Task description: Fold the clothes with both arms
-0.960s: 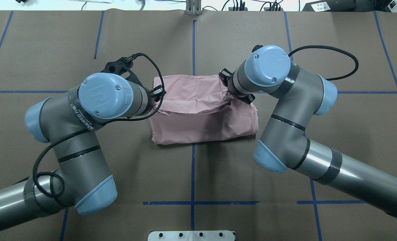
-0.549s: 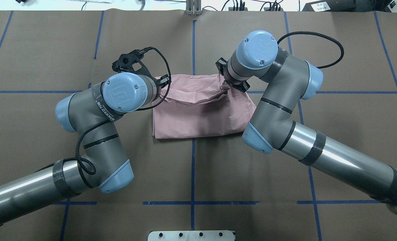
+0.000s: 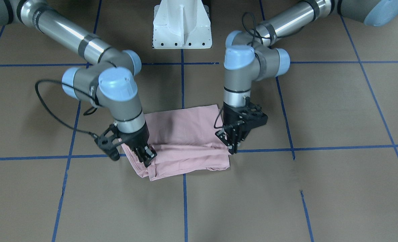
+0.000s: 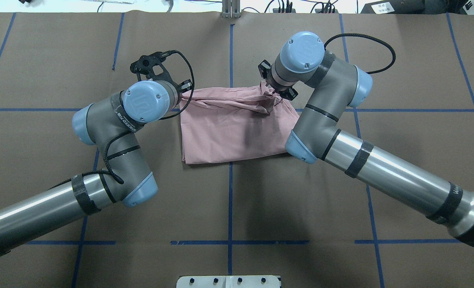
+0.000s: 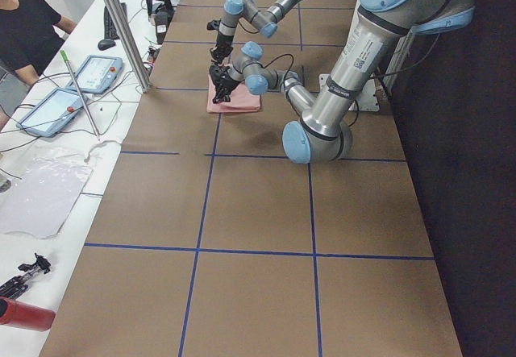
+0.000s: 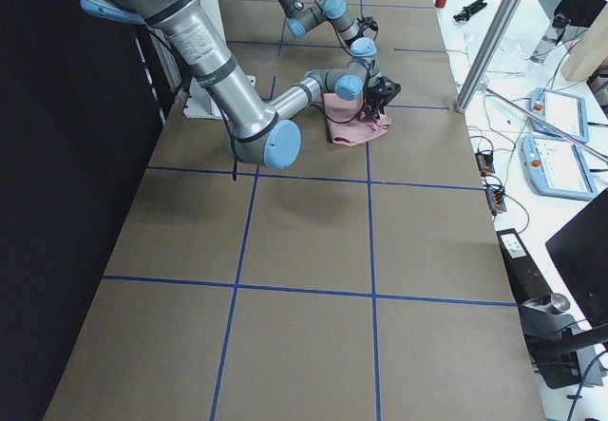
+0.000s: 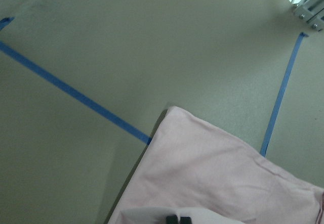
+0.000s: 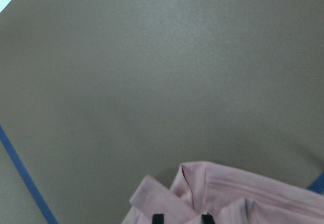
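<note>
In the front-facing view, the pink T-shirt [image 3: 185, 137] lies mid-surface in front of the robot, already folded into a rough rectangle. The right end effector [image 3: 146, 155] is just letting go of the corner at this view's left. The left end effector [image 3: 231, 146] is just releasing the opposite corner. You are letting go of both corners together, I judge, so the carried layer stays level and its edge straight.

From overhead, the shirt straddles a blue tape line [image 4: 230, 200] on the brown surface [image 4: 341, 208]. Its far edge is drawn into a tight ridge between the two end effectors, bunched at the right one, while the near part lies flat. That suggests the fold is laid and just being released.

The left and right exterior views show the shirt far down the surface between the arms, too small for you to read the jaws.

In the left wrist view, dark fingertips [image 7: 177, 219] open at a pale fold, with the flat layer below.

In the right wrist view, two fingertips [image 8: 158, 217] part at crumpled pink cloth at the bottom edge.
</note>
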You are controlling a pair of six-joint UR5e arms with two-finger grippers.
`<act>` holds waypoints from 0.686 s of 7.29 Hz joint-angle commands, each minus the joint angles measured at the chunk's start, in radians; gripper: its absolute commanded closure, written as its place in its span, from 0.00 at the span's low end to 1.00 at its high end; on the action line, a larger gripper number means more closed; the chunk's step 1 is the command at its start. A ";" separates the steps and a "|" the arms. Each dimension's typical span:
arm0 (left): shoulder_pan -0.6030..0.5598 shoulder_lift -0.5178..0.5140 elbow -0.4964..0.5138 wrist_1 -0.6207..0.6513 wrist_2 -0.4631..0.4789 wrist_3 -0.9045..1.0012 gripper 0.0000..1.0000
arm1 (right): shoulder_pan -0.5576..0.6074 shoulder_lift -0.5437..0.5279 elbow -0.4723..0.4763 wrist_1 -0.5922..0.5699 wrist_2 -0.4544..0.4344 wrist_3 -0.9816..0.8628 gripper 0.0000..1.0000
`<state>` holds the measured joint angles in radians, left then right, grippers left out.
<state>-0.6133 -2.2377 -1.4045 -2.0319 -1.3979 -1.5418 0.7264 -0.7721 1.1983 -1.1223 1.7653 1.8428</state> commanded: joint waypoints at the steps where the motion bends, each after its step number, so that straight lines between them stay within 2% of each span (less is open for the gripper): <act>1: -0.026 0.006 0.052 -0.119 -0.003 0.068 0.58 | 0.124 0.048 -0.154 0.119 0.134 -0.176 0.00; 2: -0.029 0.007 0.050 -0.123 -0.006 0.072 0.58 | 0.149 0.042 -0.152 0.119 0.176 -0.242 0.00; 3: -0.032 0.027 0.045 -0.154 -0.010 0.080 0.58 | 0.154 0.033 -0.143 0.121 0.183 -0.250 0.00; 4: -0.075 0.079 0.001 -0.194 -0.065 0.121 0.60 | 0.169 -0.031 -0.088 0.121 0.198 -0.299 0.00; 5: -0.144 0.157 -0.045 -0.233 -0.226 0.288 0.60 | 0.206 -0.117 -0.035 0.116 0.226 -0.473 0.00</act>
<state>-0.6918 -2.1576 -1.4004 -2.2193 -1.4860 -1.3925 0.8974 -0.8027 1.1052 -1.0034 1.9618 1.5206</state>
